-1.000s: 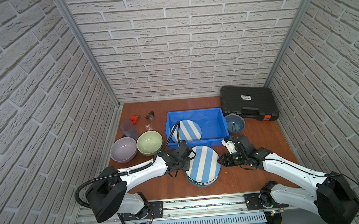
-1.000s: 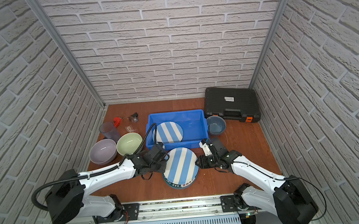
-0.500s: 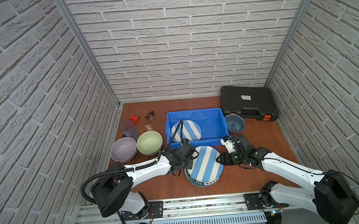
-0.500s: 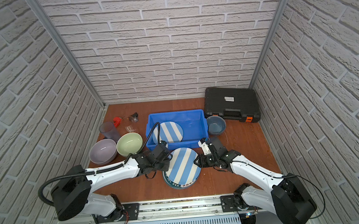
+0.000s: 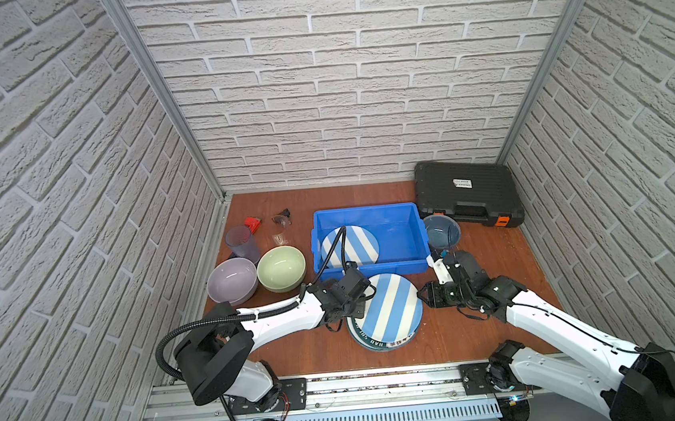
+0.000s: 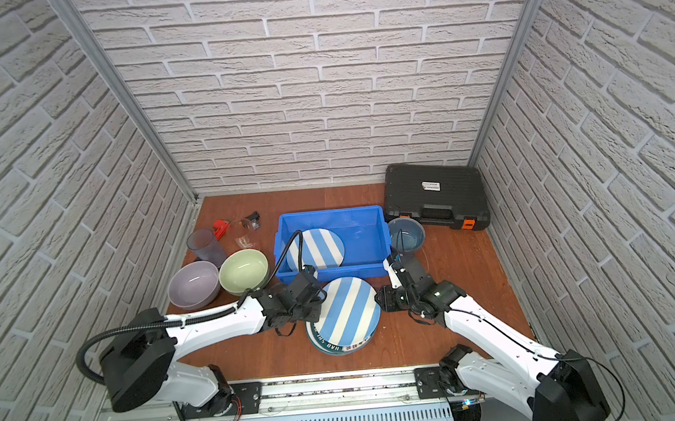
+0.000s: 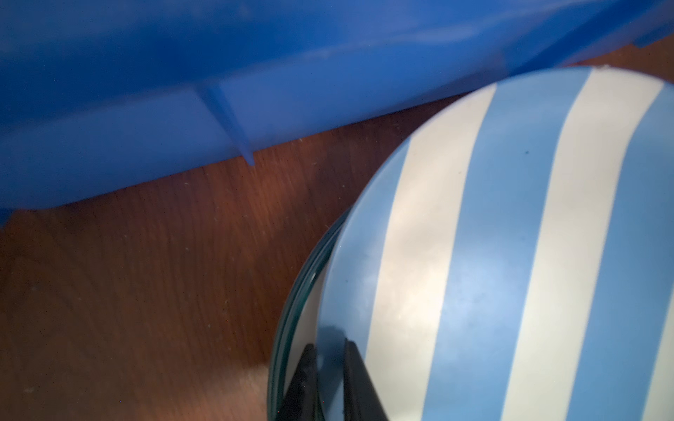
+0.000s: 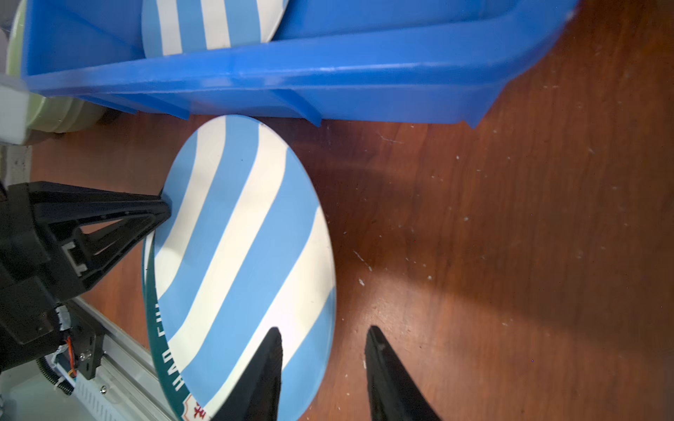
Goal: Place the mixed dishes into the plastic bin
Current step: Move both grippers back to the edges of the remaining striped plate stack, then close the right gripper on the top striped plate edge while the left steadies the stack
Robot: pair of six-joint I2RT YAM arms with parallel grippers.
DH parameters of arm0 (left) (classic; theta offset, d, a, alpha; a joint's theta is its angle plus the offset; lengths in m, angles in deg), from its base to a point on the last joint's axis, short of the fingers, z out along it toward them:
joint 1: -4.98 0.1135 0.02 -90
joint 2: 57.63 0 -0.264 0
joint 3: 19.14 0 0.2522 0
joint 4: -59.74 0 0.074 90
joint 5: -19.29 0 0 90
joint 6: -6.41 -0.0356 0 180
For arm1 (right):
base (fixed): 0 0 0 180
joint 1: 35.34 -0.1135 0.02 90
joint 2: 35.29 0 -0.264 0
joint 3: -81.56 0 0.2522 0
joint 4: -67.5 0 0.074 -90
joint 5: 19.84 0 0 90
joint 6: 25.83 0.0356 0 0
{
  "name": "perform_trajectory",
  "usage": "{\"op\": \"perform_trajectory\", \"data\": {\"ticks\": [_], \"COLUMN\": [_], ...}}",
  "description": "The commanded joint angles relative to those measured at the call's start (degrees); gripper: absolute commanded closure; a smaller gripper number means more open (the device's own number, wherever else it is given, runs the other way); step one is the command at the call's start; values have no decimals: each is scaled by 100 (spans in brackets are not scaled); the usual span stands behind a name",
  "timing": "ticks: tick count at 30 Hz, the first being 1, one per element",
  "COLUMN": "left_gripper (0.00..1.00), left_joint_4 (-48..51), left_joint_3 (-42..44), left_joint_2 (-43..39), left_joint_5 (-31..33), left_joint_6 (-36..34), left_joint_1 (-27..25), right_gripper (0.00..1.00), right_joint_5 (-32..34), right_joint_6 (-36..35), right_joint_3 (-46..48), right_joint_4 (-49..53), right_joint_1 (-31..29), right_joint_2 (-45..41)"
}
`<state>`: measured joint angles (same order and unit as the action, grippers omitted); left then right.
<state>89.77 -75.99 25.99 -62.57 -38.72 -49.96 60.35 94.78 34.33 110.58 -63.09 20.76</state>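
A blue-white striped plate lies tilted on a teal-rimmed plate, just in front of the plastic bin. My left gripper is shut on the striped plate's left rim. My right gripper stands open at the plate's right edge, one finger over the plate and the other over the table. A second striped plate rests inside the bin. Outside it stand the dark blue bowl, pale green bowl, lavender bowl and a tumbler.
A black tool case sits at the back right, close behind the dark blue bowl. A red wrench and small clutter lie at the back left. Brick walls close in both sides, and a metal rail runs along the table's front edge.
My left gripper has closed on the striped plate's left rim. My right gripper has moved a little up and to the right.
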Motion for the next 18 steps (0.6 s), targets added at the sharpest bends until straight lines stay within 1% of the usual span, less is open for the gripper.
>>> {"op": "perform_trajectory", "data": {"ticks": [1,6,18], "left_gripper": [85,85,85], "left_joint_4": [202,234,247], "left_joint_3": [-39,-68,-67], "left_joint_2": [207,242,225], "left_joint_5": [-19,-27,-5], "left_joint_6": [23,18,31], "left_joint_1": [-44,-53,-54], "right_gripper": [61,62,69], "right_joint_5": [198,-219,-753], "right_joint_6": [-73,85,276], "right_joint_3": [-13,102,60], "right_joint_4": [208,-243,-601], "right_joint_1": [0,-2,-3], "right_joint_2": [138,376,470]}}
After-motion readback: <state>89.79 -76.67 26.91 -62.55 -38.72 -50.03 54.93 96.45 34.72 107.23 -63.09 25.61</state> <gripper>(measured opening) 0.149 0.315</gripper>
